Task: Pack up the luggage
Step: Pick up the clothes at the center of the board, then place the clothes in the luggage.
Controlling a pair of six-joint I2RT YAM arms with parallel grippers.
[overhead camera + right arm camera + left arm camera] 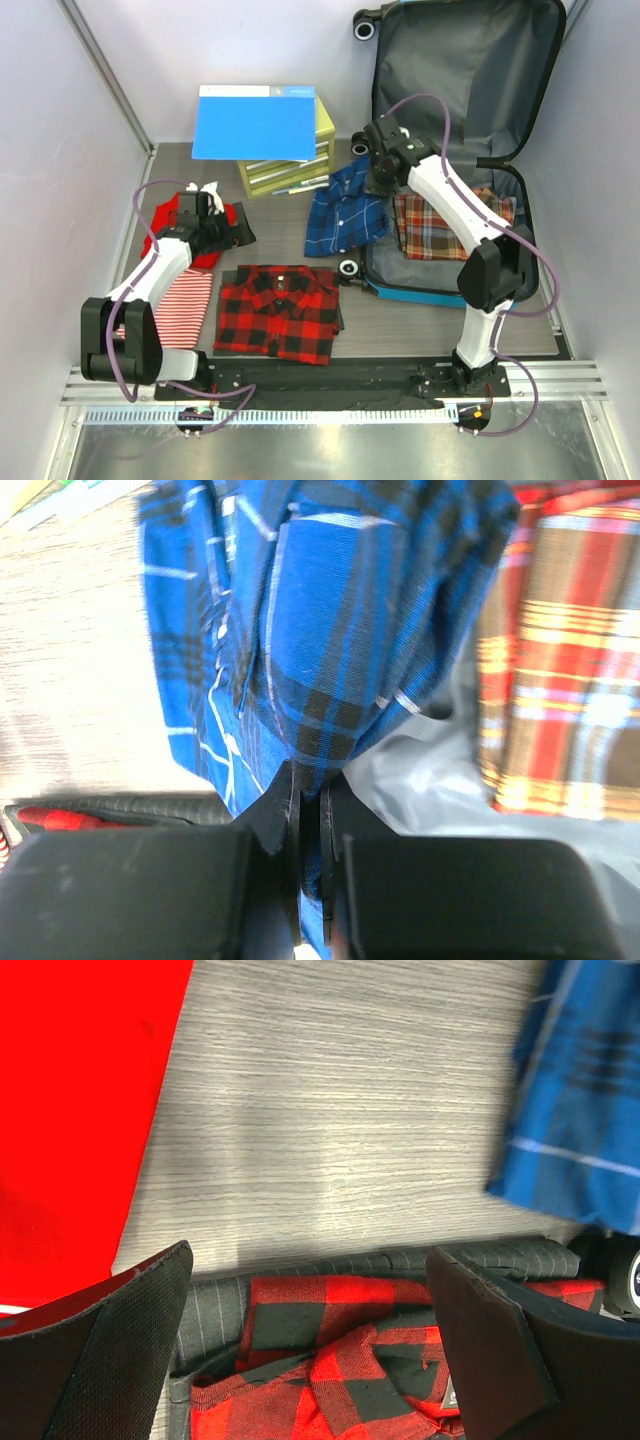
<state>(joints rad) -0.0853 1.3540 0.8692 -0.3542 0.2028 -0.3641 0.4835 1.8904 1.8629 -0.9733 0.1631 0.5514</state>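
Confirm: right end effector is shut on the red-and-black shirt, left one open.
Not right: the right end effector is shut on the blue plaid shirt, as the right wrist view shows. The left end effector is open.

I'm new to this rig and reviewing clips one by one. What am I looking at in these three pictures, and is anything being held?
Two robot arms are bolted at the near edge of a table. The wide picture looks down from above and behind them. The other two come from a camera on each wrist. The right gripper is shut on a blue plaid shirt beside the open luggage, which holds an orange plaid shirt. The left gripper hangs open, holding nothing, near a red-and-black checked shirt. Also there: a red striped garment and a blue folder atop a yellow-green drawer box.
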